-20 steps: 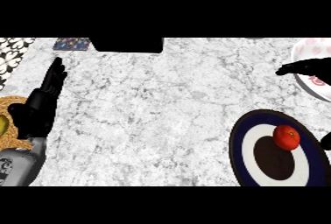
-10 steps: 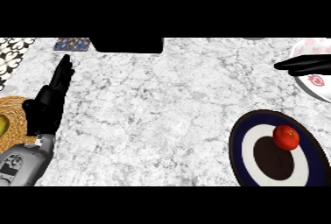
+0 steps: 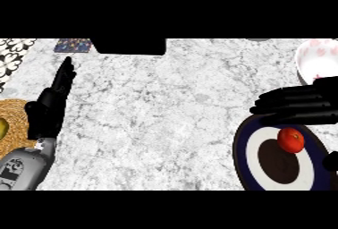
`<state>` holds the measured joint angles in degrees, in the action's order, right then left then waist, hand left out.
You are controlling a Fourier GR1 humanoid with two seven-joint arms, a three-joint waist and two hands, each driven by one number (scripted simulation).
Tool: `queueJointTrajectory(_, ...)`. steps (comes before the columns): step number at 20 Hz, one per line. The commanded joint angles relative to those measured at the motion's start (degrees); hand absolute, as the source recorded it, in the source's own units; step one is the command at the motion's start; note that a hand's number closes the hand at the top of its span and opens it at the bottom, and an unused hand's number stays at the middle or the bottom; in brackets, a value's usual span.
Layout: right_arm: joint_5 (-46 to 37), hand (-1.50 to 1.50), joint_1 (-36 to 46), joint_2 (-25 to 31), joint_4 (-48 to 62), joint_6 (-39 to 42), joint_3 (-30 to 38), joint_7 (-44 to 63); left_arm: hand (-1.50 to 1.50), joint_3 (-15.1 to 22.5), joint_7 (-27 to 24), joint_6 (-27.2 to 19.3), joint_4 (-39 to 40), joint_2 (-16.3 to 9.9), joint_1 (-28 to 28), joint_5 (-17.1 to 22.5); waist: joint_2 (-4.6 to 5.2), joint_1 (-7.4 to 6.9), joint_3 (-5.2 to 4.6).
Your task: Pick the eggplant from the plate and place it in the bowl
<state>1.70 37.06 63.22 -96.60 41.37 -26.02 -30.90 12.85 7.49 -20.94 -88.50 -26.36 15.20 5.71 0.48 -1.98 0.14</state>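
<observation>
A round plate (image 3: 242,152) with a navy rim, a white ring and a dark centre lies at the lower right. On it sits a small round red fruit (image 3: 290,139); nothing on the plate looks like an eggplant. A white bowl (image 3: 318,56) with pink marks stands at the upper right, cut by the edge. My right hand (image 3: 297,105) comes in from the right, open, with its fingers stretched leftward over the plate's far rim, just above the red fruit. My left hand (image 3: 46,112) rests open at the left, fingers up.
A woven brown mat (image 3: 14,134) with a yellow-green thing on it lies at the left edge beside my left forearm. A black block (image 3: 128,46) and a small patterned square (image 3: 73,44) sit along the counter's far edge. Marble counter spreads between the hands.
My right hand has moved down and to the left, from beside the bowl to over the plate's far rim. The left hand has barely shifted. The red fruit has not moved.
</observation>
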Motion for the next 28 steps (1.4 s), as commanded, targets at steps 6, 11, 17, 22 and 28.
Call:
queueJointTrajectory(6, -17.2, -1.50, -2.1, 4.5, -0.9, 0.6, -10.6, -15.1, 0.00, -0.8, -0.6, 0.5, -0.6, 0.6, -1.5, -0.3, -0.09, 0.33, -0.07)
queueJointTrajectory(11, -24.2, -1.50, -3.2, 5.8, 1.2, -5.7, -14.1, -18.1, 0.00, -2.6, 2.0, 0.8, 0.2, 0.1, 0.7, -1.1, -0.19, 1.23, -0.10)
queueJointTrajectory(17, -28.5, -1.50, -3.7, 0.5, 5.3, -9.4, -17.2, -16.3, 0.00, -3.1, 3.3, 1.8, -2.4, -0.1, 0.1, -2.2, -0.29, 1.02, -0.11)
queueJointTrajectory(22, -30.3, -1.50, -3.1, -3.3, 9.1, -10.2, -19.1, -17.0, 0.00, -2.5, 4.1, 1.4, -3.3, 1.5, -0.6, -3.7, -0.28, 0.97, -0.11)
queueJointTrajectory(28, -32.2, -1.50, -0.5, -6.4, 10.8, -8.6, -20.0, -17.3, 0.00, -5.9, 0.4, 4.5, 1.3, 2.1, 0.2, -1.7, -0.27, 1.37, -0.17)
